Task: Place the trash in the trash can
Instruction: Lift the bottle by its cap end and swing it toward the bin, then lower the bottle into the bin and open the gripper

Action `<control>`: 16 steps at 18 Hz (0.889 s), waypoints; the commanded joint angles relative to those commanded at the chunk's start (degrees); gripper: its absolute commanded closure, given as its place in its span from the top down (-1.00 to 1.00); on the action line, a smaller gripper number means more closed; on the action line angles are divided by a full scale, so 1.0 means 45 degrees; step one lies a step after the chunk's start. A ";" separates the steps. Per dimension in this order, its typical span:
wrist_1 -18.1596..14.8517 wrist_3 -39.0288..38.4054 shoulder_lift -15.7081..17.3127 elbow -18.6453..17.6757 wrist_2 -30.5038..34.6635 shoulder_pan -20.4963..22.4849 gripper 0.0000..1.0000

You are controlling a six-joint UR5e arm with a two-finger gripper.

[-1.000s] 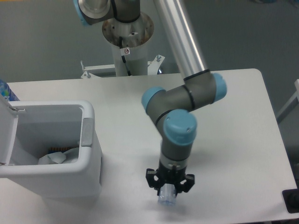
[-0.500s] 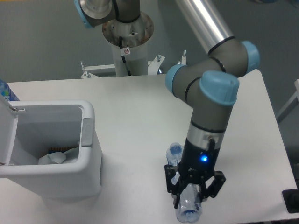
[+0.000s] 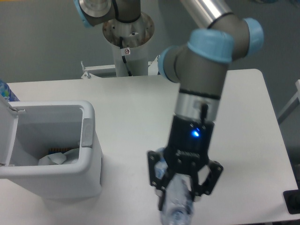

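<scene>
Lifted higher and nearer the camera than half a second ago, the gripper (image 3: 180, 187) now carries the plastic water bottle (image 3: 177, 206) off the table (image 3: 131, 103), looming larger in view. At the far left, the trash can (image 3: 89, 159) stands with its lid (image 3: 7, 136) swung open, and the crumpled napkin (image 3: 54, 159) already lies inside near the bottom, so one piece looks done. To the right, well apart from the bin, the fingers are closed around the clear bottle, which hangs between them tilted toward the lower edge; its blue cap is hard to make out. What remains, by my reading, is carrying the bottle leftward over the opening and letting it drop.
</scene>
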 joint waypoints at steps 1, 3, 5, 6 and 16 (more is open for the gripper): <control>0.0000 -0.0351 0.0215 -0.0039 0.0000 -0.0040 0.09; 0.0000 -0.0589 0.0703 -0.0486 0.0000 -0.0274 0.08; 0.0000 -0.0628 0.1172 -0.0936 0.0000 -0.0683 0.09; 0.0000 -0.0667 0.1406 -0.1151 0.0019 -0.0917 0.08; 0.0000 -0.0433 0.1664 -0.2364 0.0078 -0.2891 0.08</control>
